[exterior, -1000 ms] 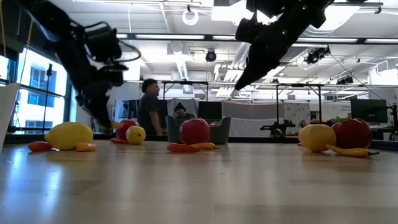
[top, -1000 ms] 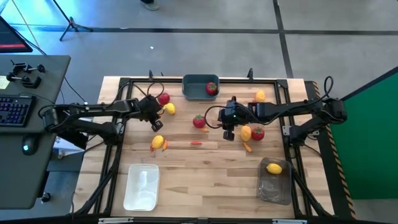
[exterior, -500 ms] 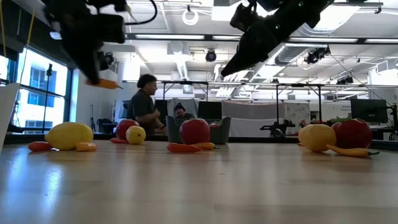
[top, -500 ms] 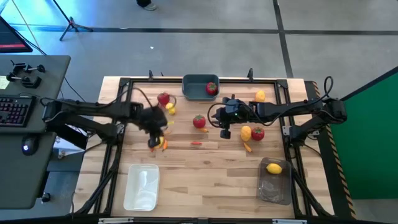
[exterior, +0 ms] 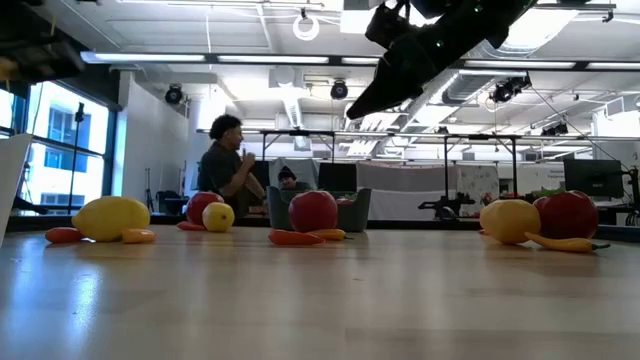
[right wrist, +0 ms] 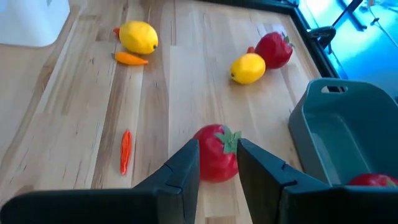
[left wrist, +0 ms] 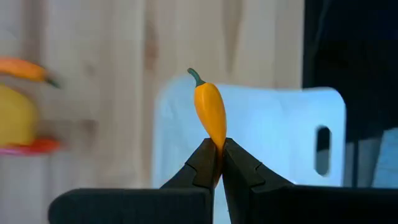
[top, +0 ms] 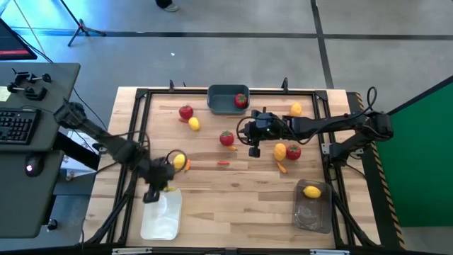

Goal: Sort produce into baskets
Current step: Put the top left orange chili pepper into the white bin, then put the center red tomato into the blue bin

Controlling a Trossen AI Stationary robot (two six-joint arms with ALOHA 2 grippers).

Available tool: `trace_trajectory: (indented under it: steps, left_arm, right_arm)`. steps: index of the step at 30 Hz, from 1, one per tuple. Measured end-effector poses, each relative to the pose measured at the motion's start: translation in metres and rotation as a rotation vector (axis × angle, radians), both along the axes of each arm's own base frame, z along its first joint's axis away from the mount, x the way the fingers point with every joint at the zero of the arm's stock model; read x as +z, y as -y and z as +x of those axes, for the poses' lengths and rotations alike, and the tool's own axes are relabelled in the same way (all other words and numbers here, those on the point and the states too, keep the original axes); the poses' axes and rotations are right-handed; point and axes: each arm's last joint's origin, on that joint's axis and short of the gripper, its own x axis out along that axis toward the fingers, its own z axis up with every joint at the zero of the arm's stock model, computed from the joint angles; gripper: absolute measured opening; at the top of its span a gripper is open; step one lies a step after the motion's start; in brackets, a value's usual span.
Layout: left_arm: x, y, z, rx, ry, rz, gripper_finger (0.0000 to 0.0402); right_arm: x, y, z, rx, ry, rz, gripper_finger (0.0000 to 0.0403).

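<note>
Counter (top: pixel 233 191): wooden top with loose produce across the far half and three baskets around it
White basket (top: pixel 161 214): near left corner, looks empty; the left arm is at its far edge
Blue-grey basket (top: pixel 226 100): far edge, middle, with one red fruit inside
Dark clear basket (top: pixel 312 207): near right corner, a lemon at its far end
Left jaws (left wrist: pixel 218 163): pinched shut on the tip of a small orange pepper (left wrist: pixel 210 113), held above the white basket
Right jaws (right wrist: pixel 218 163): partly open, hanging over a red tomato (right wrist: pixel 215 151) on the counter, nothing gripped
Step in hand: dropping the pepper into the white basket
Next move: I judge the left jaws should open once fully over the basket; the right arm needs to lower and close on the tomato
</note>
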Motion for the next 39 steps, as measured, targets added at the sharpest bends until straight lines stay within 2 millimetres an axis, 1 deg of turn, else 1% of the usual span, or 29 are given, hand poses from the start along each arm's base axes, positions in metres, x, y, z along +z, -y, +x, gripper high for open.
trace_trajectory:
  steps: [2,5,9,13,18,22,26,30,34,39]
  left_arm:
    - [-0.008,0.01,-0.004,-0.01,-0.014,-0.013,0.0003]
    - [-0.016,0.023,-0.006,-0.009,0.025,-0.025,0.0003]
    - [-0.024,0.03,-0.008,0.009,0.019,0.01,0.0003]
    - [-0.034,0.037,-0.007,0.013,-0.039,0.028,0.0008]
    - [-0.05,0.045,-0.004,-0.019,-0.127,0.055,0.0043]
    - [-0.056,0.048,-0.003,-0.021,-0.165,0.058,0.0078]
    - [-0.053,0.048,-0.003,-0.024,-0.172,0.036,0.0106]
    - [-0.04,0.047,-0.006,-0.033,-0.174,0.012,0.0109]
    - [-0.028,0.038,-0.007,-0.008,-0.113,0.028,0.0081]
    - [-0.017,0.016,0.004,0.041,0.014,0.078,0.0031]
  right_arm:
    - [-0.004,0.0,0.002,0.0,-0.011,0.001,0.0099]
    - [-0.011,0.001,0.005,-0.001,-0.038,0.003,0.0099]
    - [-0.018,0.001,0.008,-0.001,-0.059,0.005,0.0099]
    - [-0.019,0.001,0.009,-0.001,-0.053,0.005,0.0099]
    - [-0.016,0.001,0.01,-0.001,-0.027,0.002,0.0099]
    - [-0.017,0.002,0.01,-0.023,-0.03,-0.014,0.0099]
    - [-0.017,0.002,0.01,-0.033,-0.035,-0.018,0.0099]
    - [-0.017,0.001,0.01,-0.031,-0.037,-0.017,0.0099]
    - [-0.017,0.0,0.01,-0.034,-0.035,-0.009,0.0099]
    - [-0.017,0.0,0.01,-0.053,-0.032,0.019,0.0099]
